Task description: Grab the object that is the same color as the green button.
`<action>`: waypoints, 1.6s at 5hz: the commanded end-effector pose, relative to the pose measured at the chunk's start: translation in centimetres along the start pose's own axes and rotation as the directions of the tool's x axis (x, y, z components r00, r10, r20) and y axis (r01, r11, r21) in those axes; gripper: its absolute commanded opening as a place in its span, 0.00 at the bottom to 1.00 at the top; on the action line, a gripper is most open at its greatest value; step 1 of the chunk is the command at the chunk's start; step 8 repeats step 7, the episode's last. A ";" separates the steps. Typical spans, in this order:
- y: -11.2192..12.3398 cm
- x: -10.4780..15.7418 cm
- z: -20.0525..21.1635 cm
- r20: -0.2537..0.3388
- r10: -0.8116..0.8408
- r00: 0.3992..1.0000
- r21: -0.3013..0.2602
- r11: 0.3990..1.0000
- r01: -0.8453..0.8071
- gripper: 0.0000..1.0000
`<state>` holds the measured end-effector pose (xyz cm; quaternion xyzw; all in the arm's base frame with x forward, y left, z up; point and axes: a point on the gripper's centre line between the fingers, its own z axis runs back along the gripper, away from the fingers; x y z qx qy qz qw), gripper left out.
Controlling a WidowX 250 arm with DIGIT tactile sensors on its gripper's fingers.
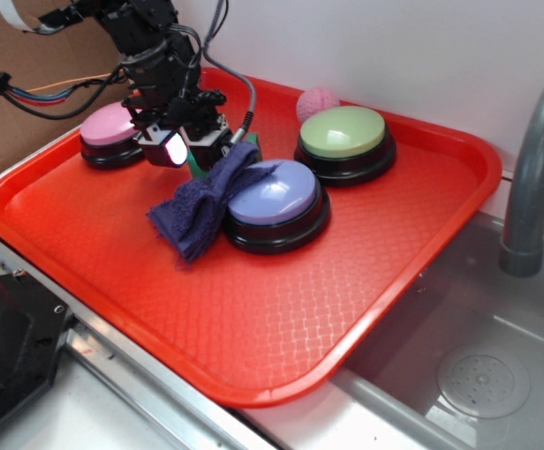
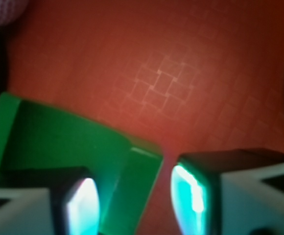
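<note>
The object (image 2: 68, 137) is a small dark green blocky piece lying on the red tray. In the wrist view its right end reaches in between my fingers, close to the left pad (image 2: 83, 208), with a gap of bare tray before the right pad (image 2: 191, 198). My gripper (image 2: 137, 205) is open and straddles that end. In the exterior view the gripper (image 1: 186, 150) is down at the tray, and only slivers of the object (image 1: 195, 166) show under it. The green button (image 1: 342, 131), a pale green dome on a black base, stands to the right at the back.
A dark blue cloth (image 1: 202, 206) lies against the lavender-blue button (image 1: 274, 192), just in front of the gripper. A pink button (image 1: 111, 127) stands to its left. A pink ball (image 1: 317, 101) rests by the tray's (image 1: 281, 328) back rim. A grey faucet (image 1: 535, 178) and sink are at right.
</note>
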<state>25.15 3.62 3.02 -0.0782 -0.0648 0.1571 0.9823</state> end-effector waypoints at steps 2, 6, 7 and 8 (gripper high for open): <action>0.1 0.9 2.0 0.013 -0.023 1.000 0.037 0.999 0.022 0.00; 0.2 -5.7 15.2 0.040 -0.096 0.995 0.178 0.980 0.087 0.00; 0.3 -6.0 15.5 -0.059 -0.003 0.998 0.277 0.961 0.019 0.00; 0.3 -6.0 15.5 -0.059 -0.003 0.998 0.277 0.961 0.019 0.00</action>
